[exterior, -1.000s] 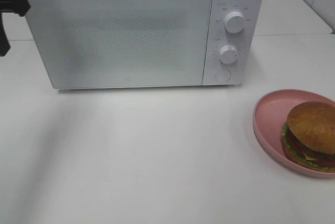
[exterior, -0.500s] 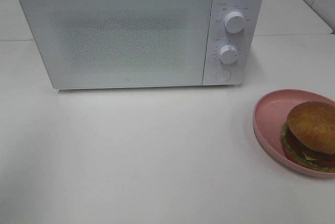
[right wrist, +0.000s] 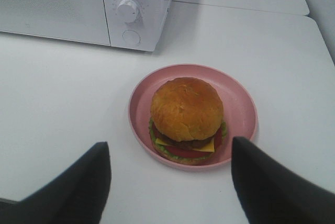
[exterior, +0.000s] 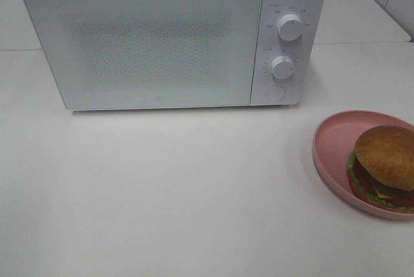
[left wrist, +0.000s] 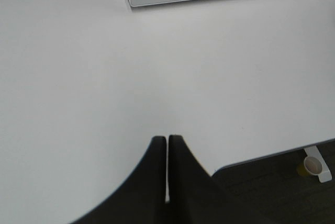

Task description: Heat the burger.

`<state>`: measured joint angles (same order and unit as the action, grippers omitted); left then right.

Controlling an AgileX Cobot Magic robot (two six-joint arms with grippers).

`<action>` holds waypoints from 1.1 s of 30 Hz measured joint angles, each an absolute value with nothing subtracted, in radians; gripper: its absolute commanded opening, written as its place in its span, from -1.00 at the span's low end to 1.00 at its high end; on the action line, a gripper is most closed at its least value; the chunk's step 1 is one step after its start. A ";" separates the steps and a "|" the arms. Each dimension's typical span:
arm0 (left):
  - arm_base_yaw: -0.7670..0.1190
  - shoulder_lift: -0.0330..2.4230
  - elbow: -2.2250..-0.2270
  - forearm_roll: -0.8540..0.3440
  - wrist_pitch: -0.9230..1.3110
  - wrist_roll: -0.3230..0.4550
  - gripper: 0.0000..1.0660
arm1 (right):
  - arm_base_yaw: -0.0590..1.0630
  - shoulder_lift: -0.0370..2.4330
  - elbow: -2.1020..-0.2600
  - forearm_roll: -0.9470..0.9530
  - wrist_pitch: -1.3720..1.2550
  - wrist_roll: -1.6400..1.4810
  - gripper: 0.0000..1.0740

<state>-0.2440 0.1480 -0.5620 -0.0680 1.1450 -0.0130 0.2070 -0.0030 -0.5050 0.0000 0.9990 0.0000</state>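
Two grippers are mine, and neither holds anything. My right gripper stands with its jaws spread wide above the burger, which sits on the pink plate at the near right of the table. My left gripper has its fingers pressed together over bare table on the left, near the edge.

The microwave stands at the far side with its door closed, so I judge the door must be opened before the burger goes in. To lift the burger well, I should come straight down, centre the bun between my jaws, and close gently so the layers do not slide apart.

Small marks ring the two knobs, probably time and power scales, but they are too small to read. I can see no brand name.
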 measured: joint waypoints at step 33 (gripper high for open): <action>-0.244 0.087 -0.500 -0.099 1.044 0.056 -1.00 | 0.207 -0.003 -0.505 0.000 0.999 0.000 0.13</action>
